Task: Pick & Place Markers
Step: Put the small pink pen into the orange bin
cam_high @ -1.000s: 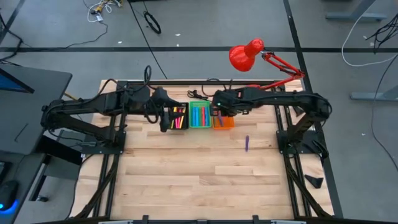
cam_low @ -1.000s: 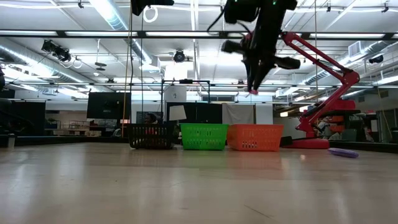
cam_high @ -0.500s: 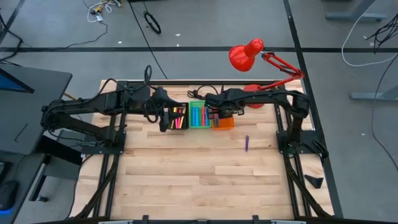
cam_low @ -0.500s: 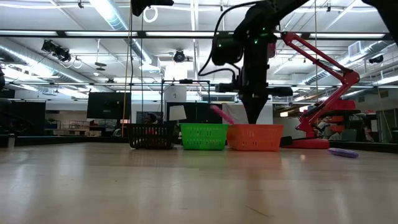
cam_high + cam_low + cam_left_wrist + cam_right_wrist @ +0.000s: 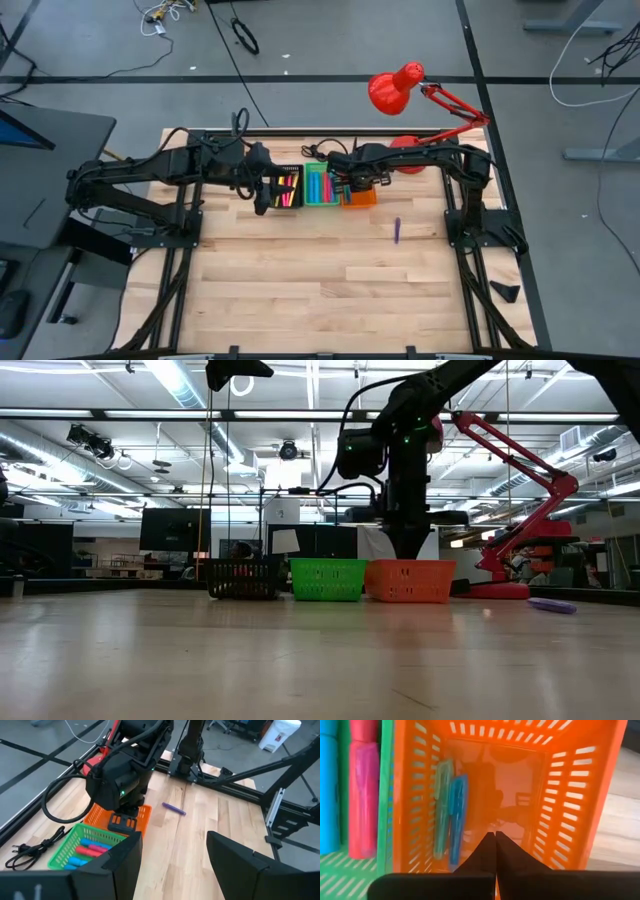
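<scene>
I see two dark, almost black arms made of chunky blocks and long bars. Black cables loop along the left arm [image 5: 150, 172] and the right arm [image 5: 440, 158]. A tiny green light glows on the right arm's wrist. The left gripper [image 5: 172, 857] has two wide, flat black fingers. The right gripper [image 5: 495, 851] has thin, pointed black fingers.

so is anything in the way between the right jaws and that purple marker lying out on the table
Nothing visible. The right gripper sits shut over the orange bin, and the purple marker lies alone on bare wood nearer the table's front. Only the bin's wall is between them, cleared by lifting out.
</scene>
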`<state>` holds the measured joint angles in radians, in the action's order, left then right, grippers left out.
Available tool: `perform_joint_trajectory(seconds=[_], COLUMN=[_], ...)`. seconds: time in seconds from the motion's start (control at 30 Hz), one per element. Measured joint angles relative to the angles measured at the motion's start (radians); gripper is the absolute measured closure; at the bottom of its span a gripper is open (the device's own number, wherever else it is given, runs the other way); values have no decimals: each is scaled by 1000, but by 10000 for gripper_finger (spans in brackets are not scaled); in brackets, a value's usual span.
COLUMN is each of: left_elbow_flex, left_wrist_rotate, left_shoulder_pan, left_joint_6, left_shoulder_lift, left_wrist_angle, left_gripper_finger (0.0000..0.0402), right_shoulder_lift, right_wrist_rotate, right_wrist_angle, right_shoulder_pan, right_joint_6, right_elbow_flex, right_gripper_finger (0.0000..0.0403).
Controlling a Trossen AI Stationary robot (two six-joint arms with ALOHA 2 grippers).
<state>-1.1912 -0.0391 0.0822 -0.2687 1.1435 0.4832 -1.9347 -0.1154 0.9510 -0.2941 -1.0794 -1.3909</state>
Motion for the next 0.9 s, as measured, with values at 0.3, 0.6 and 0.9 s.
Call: perform_joint_trajectory(seconds=[0.3,0.6,0.9], left_elbow_flex=[0,0,0], left_wrist_rotate=[0,0,0], left_shoulder_pan=[0,0,0], left_joint_6=[-1,-5,-8], left_shoulder_lift=[0,0,0], left_wrist_angle=[1,1,-33], left_gripper_finger=[173,173,173], right_shoulder_lift=[0,28,33], right_wrist_rotate=[-4,1,151], right_wrist_angle=[-21,-51,-457], right_shoulder_pan=[3,2,-4], right_joint_6=[0,5,179], right_elbow_flex=[0,-36,-113], right_gripper_finger=[402,402,403])
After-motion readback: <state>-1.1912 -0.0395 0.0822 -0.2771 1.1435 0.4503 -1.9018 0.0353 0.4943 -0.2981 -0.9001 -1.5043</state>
